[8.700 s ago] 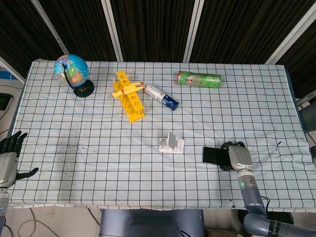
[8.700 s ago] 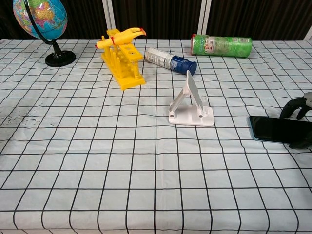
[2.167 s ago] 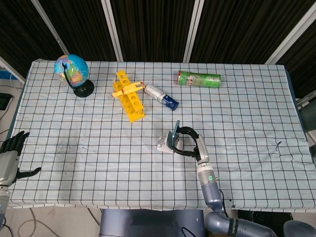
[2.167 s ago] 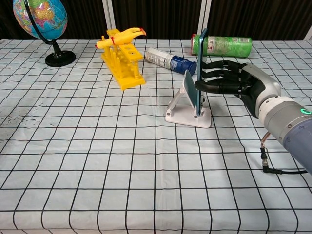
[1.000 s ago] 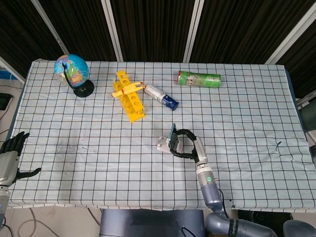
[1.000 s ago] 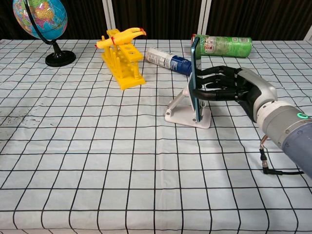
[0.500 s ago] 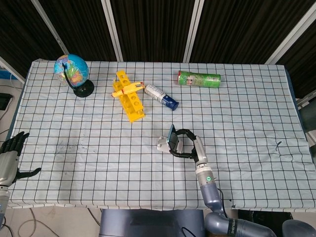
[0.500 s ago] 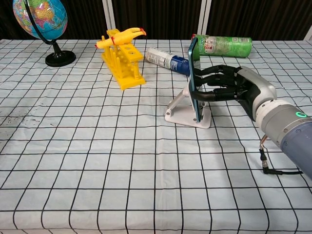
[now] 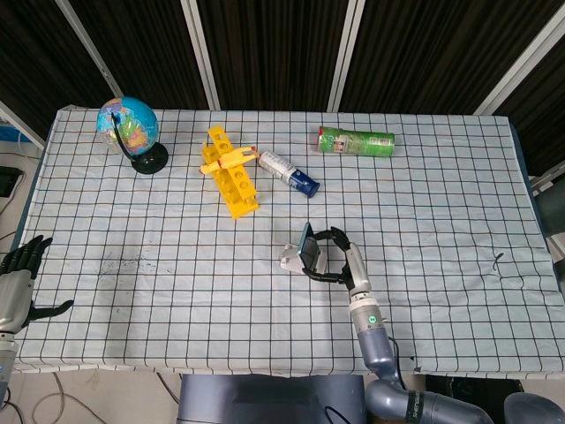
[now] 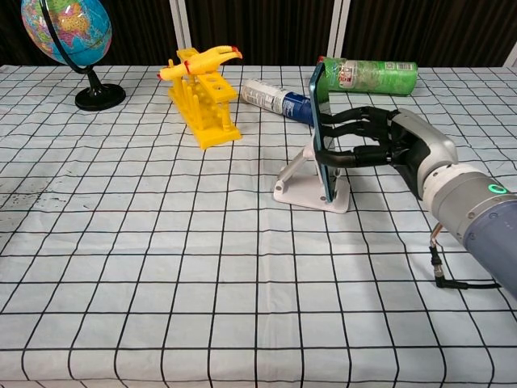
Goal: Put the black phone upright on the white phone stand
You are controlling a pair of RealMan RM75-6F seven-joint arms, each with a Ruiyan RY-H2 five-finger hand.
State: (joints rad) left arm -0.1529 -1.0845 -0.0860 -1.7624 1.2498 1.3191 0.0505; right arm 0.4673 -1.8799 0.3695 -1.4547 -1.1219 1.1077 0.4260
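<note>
Chest view shows the right hand at the right of the checked tablecloth, its dark fingers wrapped around the black phone and holding it by the edges. The phone stands on its end, nearly upright and leaning slightly back, with its lower end down on the white phone stand, against the stand's sloped support. From the head view the same hand grips the phone just right of the stand, near the middle of the table. The left hand hangs off the near left edge of the table, holding nothing, fingers spread apart. Farther back lie a blue and white spray can on its side and, left of it, a yellow rack with a yellow toy across its top. At the far side a green tube can lies on its side, and a globe on a black base stands at the far left corner.
</note>
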